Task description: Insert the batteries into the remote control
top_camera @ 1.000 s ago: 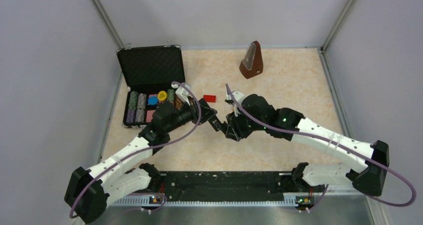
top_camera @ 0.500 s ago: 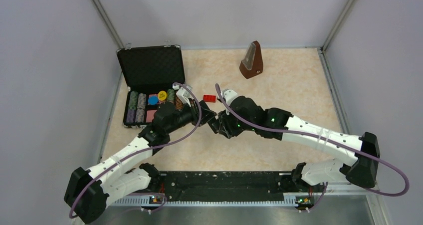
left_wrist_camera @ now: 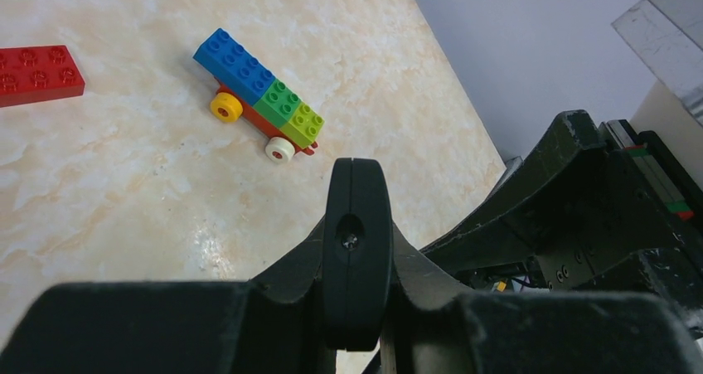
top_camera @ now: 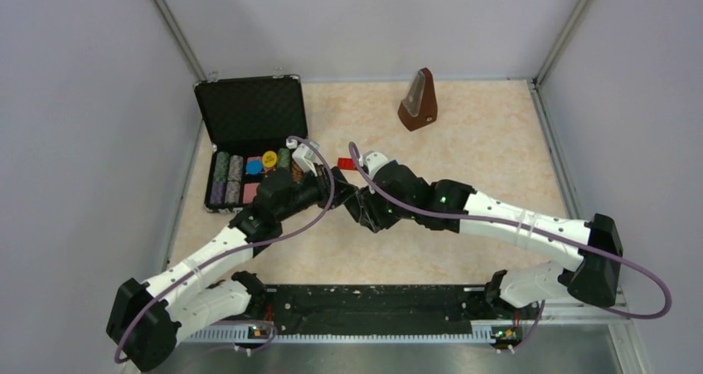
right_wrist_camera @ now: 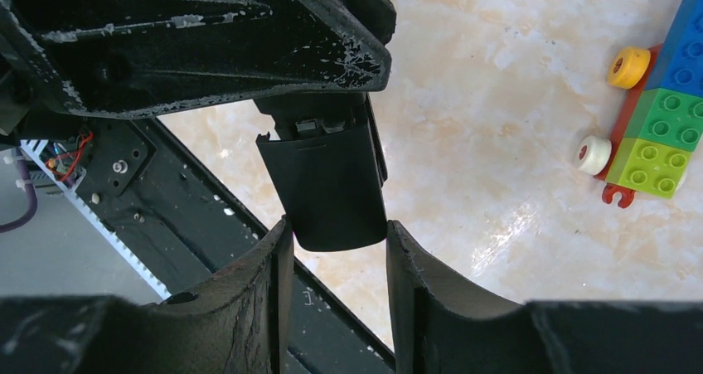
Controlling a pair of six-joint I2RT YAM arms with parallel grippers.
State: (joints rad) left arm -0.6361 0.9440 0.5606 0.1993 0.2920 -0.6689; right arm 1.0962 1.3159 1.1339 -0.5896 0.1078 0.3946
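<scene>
The left claw (top_camera: 351, 198) gripped the remote control (right_wrist_camera: 327, 183) over the surface's (top_camera: 464, 142) middle, and the right claw (right_wrist_camera: 336, 229) had just moved in up against it, grip unclear, so closing its battery cover looked near.

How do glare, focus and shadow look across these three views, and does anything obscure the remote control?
Top external: even light and soft shadows, but the black left tool and right tool merge into one dark mass. Left wrist: toy train sharp, with a pale glare patch on the table nearby. Right wrist: battery cover sharp but almost featureless black, with a glare streak on the table beside the train.
</scene>
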